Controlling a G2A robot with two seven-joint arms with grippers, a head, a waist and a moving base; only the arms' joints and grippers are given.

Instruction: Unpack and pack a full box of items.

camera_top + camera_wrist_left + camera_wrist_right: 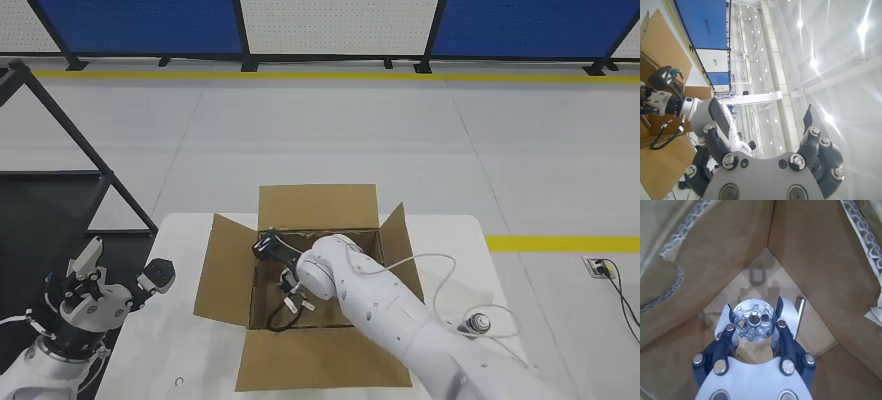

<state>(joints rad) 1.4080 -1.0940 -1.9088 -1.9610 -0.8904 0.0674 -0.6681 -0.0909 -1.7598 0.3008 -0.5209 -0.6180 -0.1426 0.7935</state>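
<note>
I see my right arm (pixel 365 295) clad in glossy white shells, a black cable (pixel 653 147) looping off its wrist. The left claw (pixel 762 109) and right claw (pixel 755 313) share grey palm plates (pixel 753 380), dark links (pixel 789 340) pinned with silver screws (pixel 787 366), and ribbed black pads (pixel 719 117).

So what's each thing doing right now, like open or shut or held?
box: open, flaps folded out.
right gripper: inside the box, shut on the round metal part.
round metal part: clamped between the fingers.
metal rod: loose in the box, not gripped.
left gripper: open, empty.
</note>
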